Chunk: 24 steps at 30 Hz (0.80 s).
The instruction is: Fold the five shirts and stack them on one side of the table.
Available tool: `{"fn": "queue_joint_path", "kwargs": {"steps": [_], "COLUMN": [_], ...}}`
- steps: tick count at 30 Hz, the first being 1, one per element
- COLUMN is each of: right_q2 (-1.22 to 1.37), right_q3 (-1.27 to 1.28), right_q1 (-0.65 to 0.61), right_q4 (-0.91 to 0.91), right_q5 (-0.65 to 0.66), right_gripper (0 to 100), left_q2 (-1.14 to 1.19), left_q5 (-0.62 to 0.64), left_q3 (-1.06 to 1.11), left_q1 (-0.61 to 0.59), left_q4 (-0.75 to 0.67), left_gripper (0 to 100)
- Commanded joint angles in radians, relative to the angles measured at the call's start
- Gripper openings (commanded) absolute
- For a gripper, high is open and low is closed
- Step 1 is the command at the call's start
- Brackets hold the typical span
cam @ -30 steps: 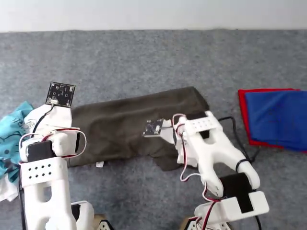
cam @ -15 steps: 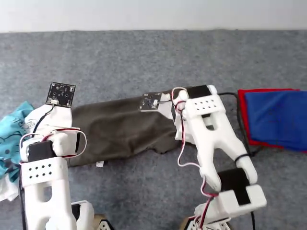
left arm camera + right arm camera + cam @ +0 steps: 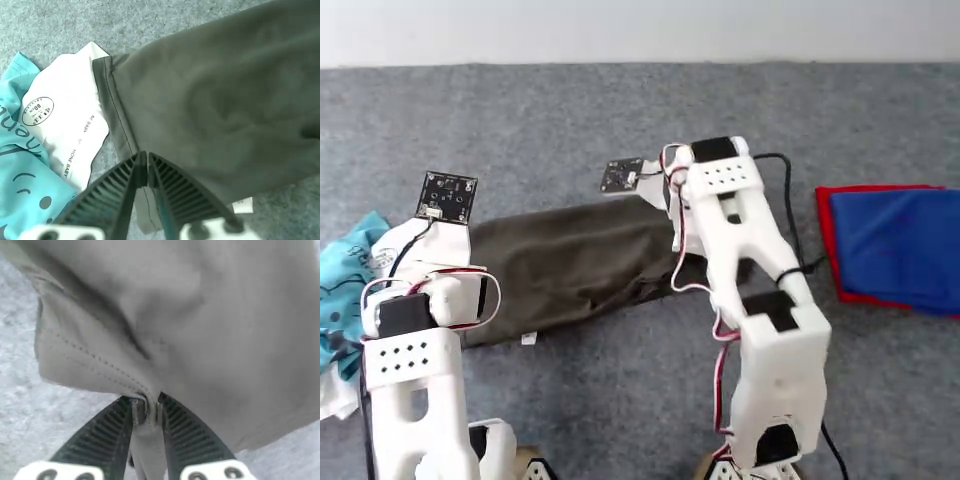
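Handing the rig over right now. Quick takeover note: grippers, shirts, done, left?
Left gripper: shut and empty above the olive shirt's hem, beside the white shirt.
Right gripper: shut on a bunched fold at the olive shirt's other end.
Done: blue shirt lies folded on the red shirt, on the right arm's side of the table.
Left: finish folding the olive shirt and stack it, then the white and teal shirt, both crumpled by the left arm.
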Motion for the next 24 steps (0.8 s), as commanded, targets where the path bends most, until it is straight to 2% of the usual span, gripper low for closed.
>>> {"fn": "queue_joint_path", "kwargs": {"steps": [1,10,12,16,18,24], "right_q2": [0.062,0.171,0.18,0.202,0.214,0.217], "right_q3": [-0.152,-0.333,-0.362,-0.43,-0.468,-0.606], "right_q1": [-0.008,-0.033,-0.035,-0.033,-0.03,-0.012], "right_q4": [0.015,0.085,0.084,0.048,0.031,0.084], "right_q5": [0.015,0.012,0.002,-0.117,-0.176,-0.301], "right_gripper": [1.0,2.6,8.4,25.8,29.3,24.0], "left_q2": [-0.015,-0.015,-0.015,-0.015,-0.015,-0.015], "left_q5": [-0.009,-0.009,-0.009,-0.009,-0.009,-0.009], "left_q3": [-0.008,-0.008,-0.008,-0.008,-0.008,-0.008], "left_q1": [-0.005,-0.005,-0.005,-0.005,-0.005,-0.005], "left_q4": [-0.002,-0.002,-0.002,-0.002,-0.002,0.002], "left_gripper": [2,2,2,2,2,2]}}
